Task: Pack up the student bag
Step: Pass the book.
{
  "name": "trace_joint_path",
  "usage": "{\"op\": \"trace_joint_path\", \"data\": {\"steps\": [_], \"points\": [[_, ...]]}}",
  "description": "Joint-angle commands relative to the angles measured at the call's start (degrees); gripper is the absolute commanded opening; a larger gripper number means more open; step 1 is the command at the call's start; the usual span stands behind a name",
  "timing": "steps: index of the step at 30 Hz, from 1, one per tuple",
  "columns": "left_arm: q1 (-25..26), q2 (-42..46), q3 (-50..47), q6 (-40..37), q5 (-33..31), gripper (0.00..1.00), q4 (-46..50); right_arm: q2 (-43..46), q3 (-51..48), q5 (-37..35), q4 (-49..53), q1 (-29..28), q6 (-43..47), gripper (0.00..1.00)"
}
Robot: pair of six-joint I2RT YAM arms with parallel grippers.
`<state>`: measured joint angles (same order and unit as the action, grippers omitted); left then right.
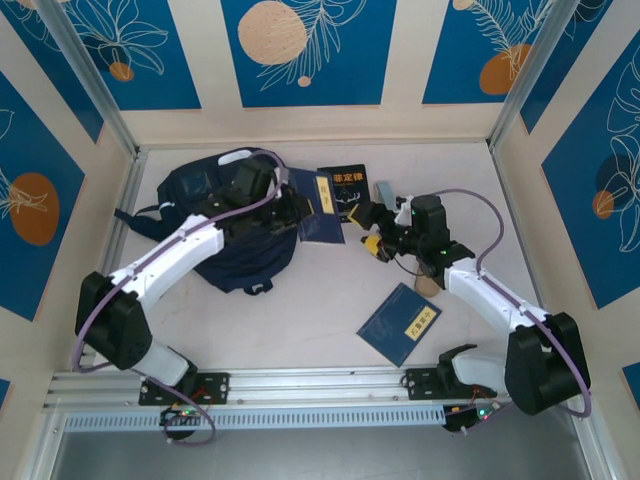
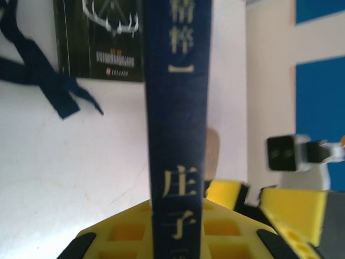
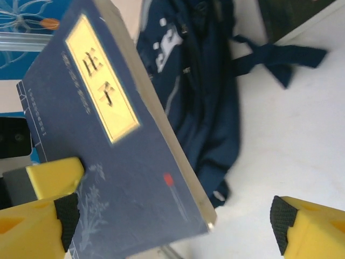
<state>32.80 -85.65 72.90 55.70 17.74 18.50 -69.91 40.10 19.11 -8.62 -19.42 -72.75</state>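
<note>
庄子 on the navy book (image 3: 126,156)

Top camera looks down — both wrist cameras hug one navy book (image 2: 175,135), right facing the student bag (image 3: 199,97).

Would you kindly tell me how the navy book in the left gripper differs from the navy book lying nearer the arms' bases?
The held navy book is clamped in the left gripper, tilted beside the student bag; the loose navy book lies flat on the table, untouched. Both are navy with a yellow title label.
</note>
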Motion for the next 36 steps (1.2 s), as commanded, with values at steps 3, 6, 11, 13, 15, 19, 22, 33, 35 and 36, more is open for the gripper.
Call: {"op": "trace_joint_path", "data": {"steps": [3, 6, 11, 13, 15, 19, 22, 33, 35, 36], "points": [[-0.28, 4.29, 0.93, 9.94, -8.08, 0.0, -9.61, -5.09, -0.4, 8.27, -25.11, -1.48, -19.11, 0.96], [-0.28, 5.28, -0.04, 13.66, -10.39, 0.0, -12.76, -8.19, 1.55, 8.97, -31.07, -2.45, -23.25, 0.96], [-0.21, 6.25, -0.88, 16.71, -13.25, 0.0, -14.68, -12.99, 6.59, 10.24, -36.26, -4.87, -27.11, 0.93], [-0.33, 6.8, -1.83, 17.55, -14.83, 0.0, -15.82, -14.17, 8.45, 9.46, -35.97, -5.97, -27.13, 0.89], [-0.28, 7.01, -2.24, 18.47, -15.83, 0.0, -16.14, -15.38, 10.01, 8.91, -35.3, -6.6, -27.54, 0.83], [-0.31, 6.73, -2.94, 20.51, -15.13, 0.0, -18.91, -18.19, 11.76, 8.11, -36.84, -7.12, -31.13, 0.7], [-0.35, 6.37, -3.85, 22.52, -14.51, 0.0, -21.02, -20.43, 12.51, 8.03, -40.13, -7.65, -33.48, 0.6], [-1.1, 8.19, -6.37, 20.21, -15.61, 0.31, -16.64, -19.71, 12.16, 8.3, -35.59, -6.64, -28.27, 0.11], [-1.11, 8.83, -5.73, 16.02, -16.94, 0.45, -10.19, -17.71, 11.93, 7.67, -29.58, -5.98, -23.19, 0.08], [-1.11, 9.2, -5.15, 13.39, -17.86, 0.51, -6.2, -16.5, 12.06, 7.46, -25.85, -5.39, -19.6, 0.06]]}}
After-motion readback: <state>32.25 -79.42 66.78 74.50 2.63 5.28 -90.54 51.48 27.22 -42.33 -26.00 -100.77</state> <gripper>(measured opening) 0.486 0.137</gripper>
